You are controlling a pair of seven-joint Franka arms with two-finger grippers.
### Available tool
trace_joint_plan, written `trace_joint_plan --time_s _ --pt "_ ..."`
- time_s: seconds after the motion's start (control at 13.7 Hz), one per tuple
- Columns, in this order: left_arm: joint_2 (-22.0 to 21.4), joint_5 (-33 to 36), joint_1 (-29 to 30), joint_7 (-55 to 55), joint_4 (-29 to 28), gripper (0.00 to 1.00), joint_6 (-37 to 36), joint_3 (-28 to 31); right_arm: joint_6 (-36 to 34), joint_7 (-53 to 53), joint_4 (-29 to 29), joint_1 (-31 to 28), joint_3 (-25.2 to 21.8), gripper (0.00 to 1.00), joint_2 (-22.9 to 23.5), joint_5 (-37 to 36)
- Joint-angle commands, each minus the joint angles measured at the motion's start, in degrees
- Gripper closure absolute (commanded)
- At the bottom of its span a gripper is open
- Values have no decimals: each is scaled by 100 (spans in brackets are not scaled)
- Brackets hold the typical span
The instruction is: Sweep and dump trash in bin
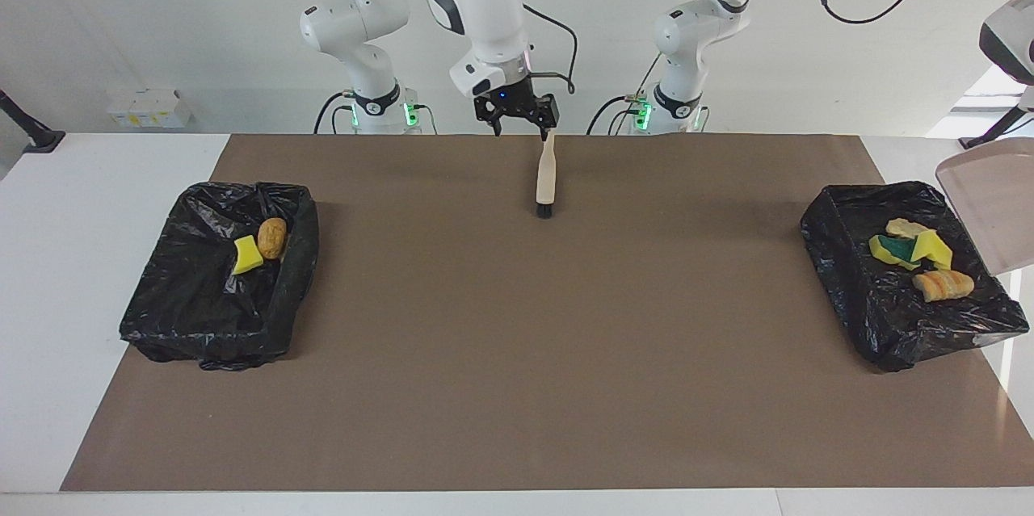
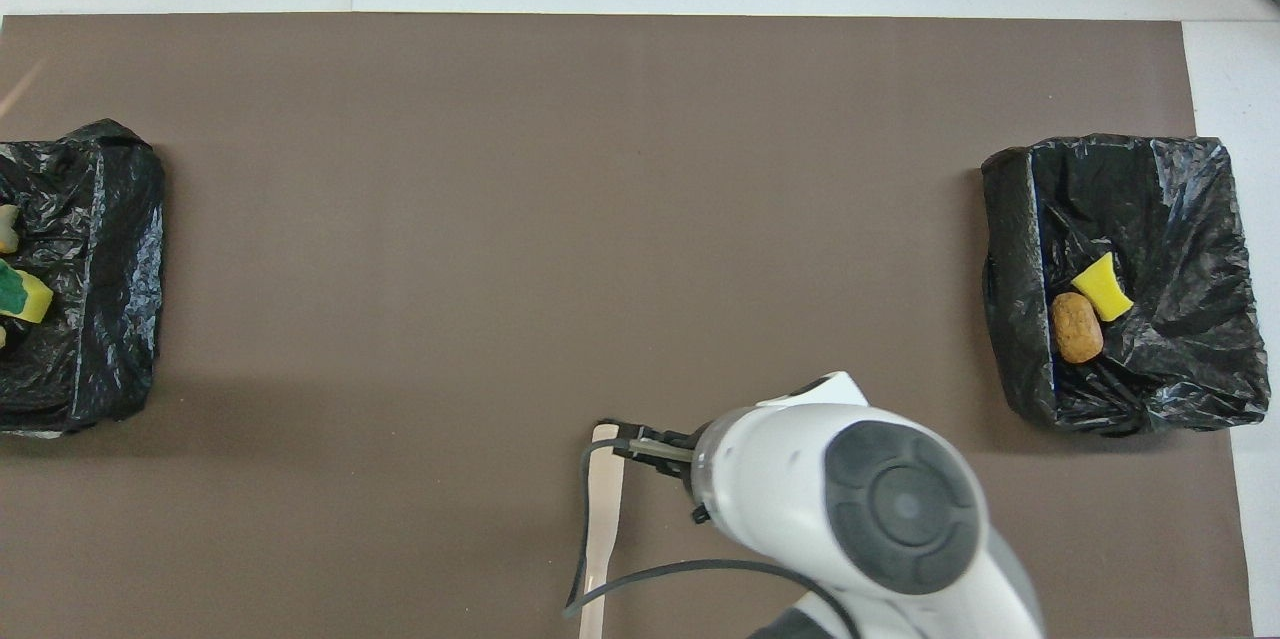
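You see glossy, crinkled black plastic lining both bins (image 1: 218, 274) (image 1: 897, 298), a matt brown paper-like mat (image 1: 525, 338), a smooth pale wood-like brush (image 1: 546, 177) and porous yellow sponge (image 1: 246, 256).
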Motion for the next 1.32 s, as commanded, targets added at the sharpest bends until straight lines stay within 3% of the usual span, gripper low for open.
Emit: trace_joint_plan --time_s 0.0,0.15,0.37,0.58,0.73,0.95,1.1,1.24 --pt "-311 -192 -203 -56 -309 100 -25 27 -862 -1173 631 -1127 30 0 -126 2" --pt "-294 -928 -309 -99 -318 100 -113 27 -1190 -1966 1047 -1779 31 0 -21 -33" --pt "-293 -2088 -353 -117 -379 100 -306 27 -1393 -2417 1477 -2264 31 0 207 -558" --pt "-337 -3126 -573 -502 -546 100 -403 27 -2260 -2760 2705 -2511 31 0 944 -929" --pt "-443 -3759 -809 -1133 -721 100 -631 27 -2562 -3032 3348 -2616 39 0 1358 -1314" --pt "-609 -4235 -1240 -2503 -959 100 -895 19 -2702 -3253 3561 -2643 22 0 1456 -1562" --pt "-671 -4752 -1477 -3478 -1056 100 -1027 27 -3070 -3253 4173 -2643 22 0 1806 -1676" --pt "-663 -5062 -1749 -4542 -1074 100 -1115 19 -3116 -3253 4405 -2669 31 0 1948 -1677"
